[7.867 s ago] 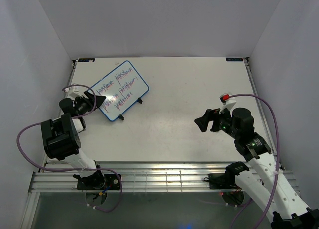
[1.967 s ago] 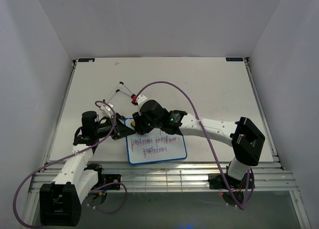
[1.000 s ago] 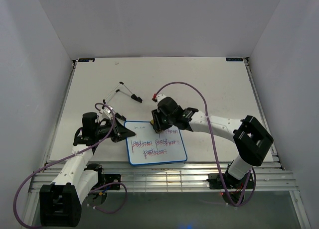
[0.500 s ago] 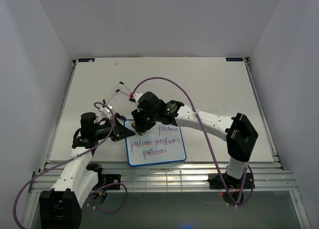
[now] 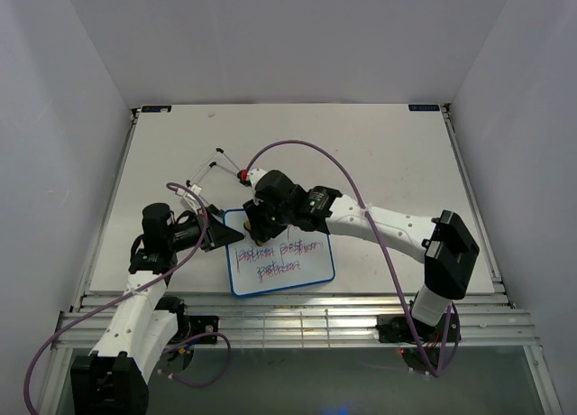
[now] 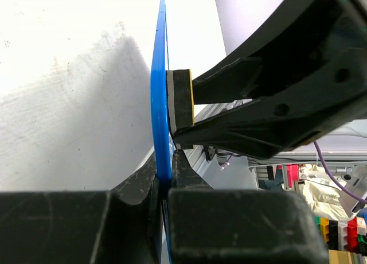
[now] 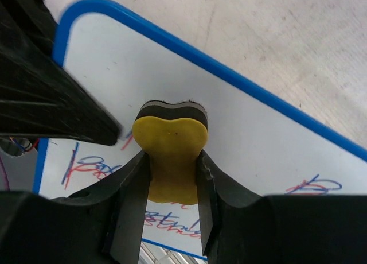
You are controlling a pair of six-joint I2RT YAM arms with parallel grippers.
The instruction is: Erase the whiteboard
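— Whiteboard [image 5: 290, 263]: which gripper has it?
— The left gripper [image 6: 166, 173]. Its jaws are pressed together on the blue frame at the board's left edge.
— And the right gripper [image 7: 171, 179]?
— Its jaws stand partly apart, clamped on a yellow eraser [image 7: 171, 149]. The eraser's dark felt side touches the white surface near the board's far left corner, just beside the left gripper.
— Where is the board?
— Held up off the table [image 5: 388, 149], over its near edge, left of the middle. Red and blue writing covers its middle; the far strip is blank.
— What else is around?
— The board's stand, thin grey legs with black tips, sticks out beyond the board, toward the table's far left corner. A purple cable [image 5: 311, 149] arches above the right arm.
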